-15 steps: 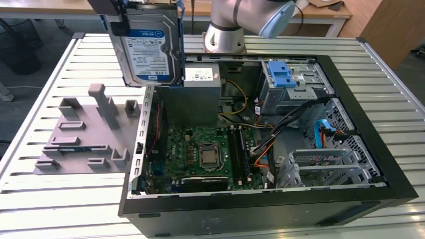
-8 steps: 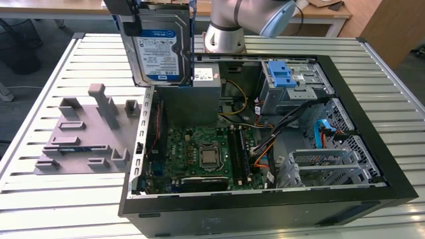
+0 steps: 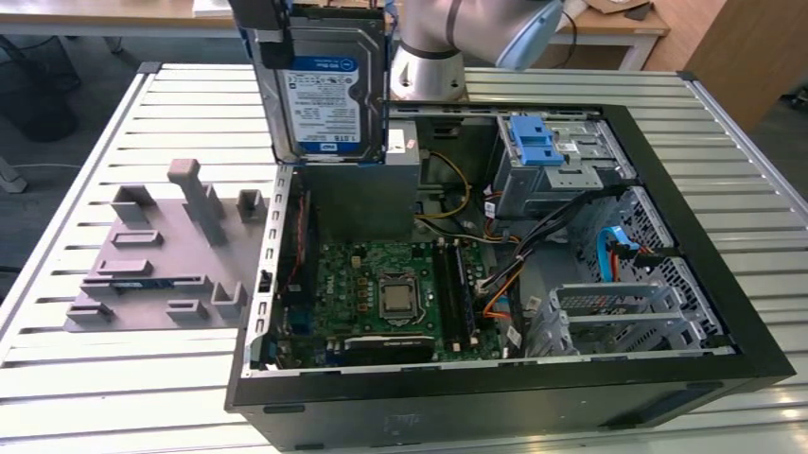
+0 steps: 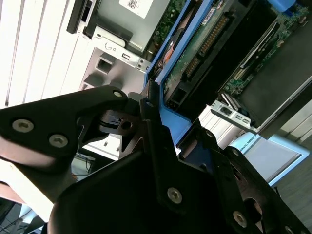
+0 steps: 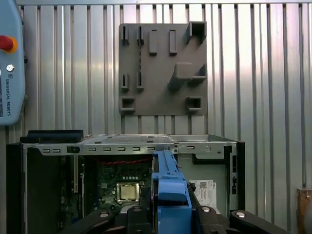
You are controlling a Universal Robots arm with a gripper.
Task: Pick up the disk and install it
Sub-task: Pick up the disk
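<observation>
One step looks done, pickup: the gripper (image 5: 170, 213) pinches the disk (image 3: 331, 80) upright at the exterior view's upper left, above the open computer case (image 3: 505, 409) — installing likely calls for aligning it with the drive cage (image 3: 584, 151).

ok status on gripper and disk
Gripper shut on the flat silver metal disk with blue plastic frame. Disk held upright over the open black computer case, not installed. No obstruction seen.

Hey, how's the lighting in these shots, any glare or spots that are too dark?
Exterior view: even room light, mild sheen on the slatted table, the computer case shadowed inside. Second wrist view: the table slats wash out to white, while the gripper shut on the disk is a dark mass. First wrist view: flat light on the grey fixture plate, no glare.
</observation>
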